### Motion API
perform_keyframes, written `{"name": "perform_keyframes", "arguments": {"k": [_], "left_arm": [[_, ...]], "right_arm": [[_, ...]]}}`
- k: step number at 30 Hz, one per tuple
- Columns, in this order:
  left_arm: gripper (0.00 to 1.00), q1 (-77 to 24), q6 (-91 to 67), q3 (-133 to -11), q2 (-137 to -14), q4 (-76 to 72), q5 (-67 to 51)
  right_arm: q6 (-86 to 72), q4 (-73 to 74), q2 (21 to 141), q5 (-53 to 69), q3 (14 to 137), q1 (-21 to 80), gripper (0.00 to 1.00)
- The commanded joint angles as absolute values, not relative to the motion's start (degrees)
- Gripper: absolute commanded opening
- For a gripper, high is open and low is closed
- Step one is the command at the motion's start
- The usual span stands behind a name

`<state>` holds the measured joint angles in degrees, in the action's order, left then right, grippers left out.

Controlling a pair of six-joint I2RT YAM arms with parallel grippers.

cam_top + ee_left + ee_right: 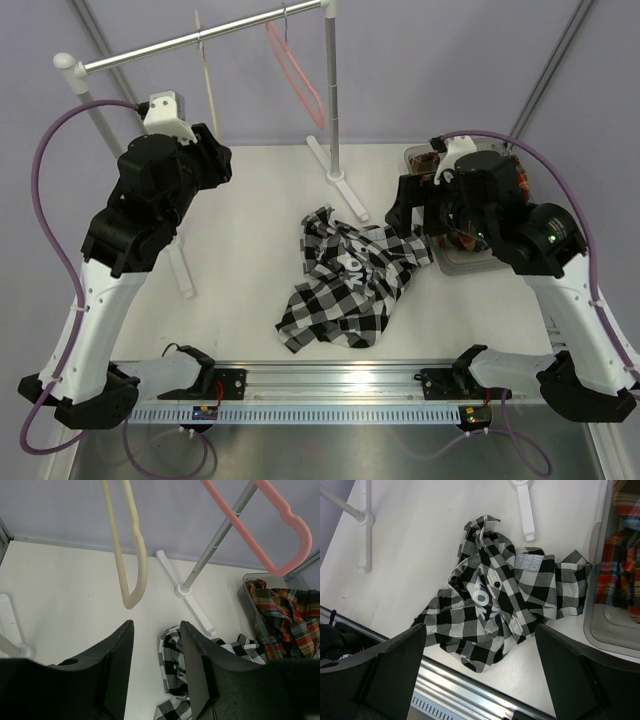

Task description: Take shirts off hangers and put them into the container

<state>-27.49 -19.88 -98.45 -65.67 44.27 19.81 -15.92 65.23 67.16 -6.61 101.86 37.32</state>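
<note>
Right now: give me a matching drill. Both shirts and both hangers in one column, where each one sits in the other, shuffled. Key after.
Things:
1. black-and-white shirt
2. red plaid shirt
3. pink hanger
4. cream hanger

Places:
A. hanging on the rail, next to the upright post
B. inside the container
C. hanging on the rail, farther from the post
D. crumpled on the table

Pairs: 1-D, 2-B, 3-A, 4-C
</note>
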Motion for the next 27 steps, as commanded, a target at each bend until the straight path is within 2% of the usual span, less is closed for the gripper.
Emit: {"name": "perform_keyframes", "arguments": {"k": [1, 8, 13, 27], "left_arm": [[0.48, -27.69, -21.27, -95.03, -63.46, 39.38, 19.69], [0.66, -27.77, -23.46, -89.39, -61.0, 37.26, 17.93], [0.71, -27.69, -27.67, -85.79, -58.37, 36.65, 14.77], [0.72, -27.77, -35.86, -79.72, -47.29, 40.87, 6.77]], "right_arm": [[-17.75, 62.41, 68.9, -2.82, 97.67, 37.18, 0.99], [-22.14, 56.35, 74.17, -0.62, 87.72, 37.26, 0.99], [-20.66, 54.49, 83.21, -0.68, 84.29, 37.27, 0.99], [-14.68, 54.76, 101.16, -11.69, 83.5, 34.9, 0.99]]}}
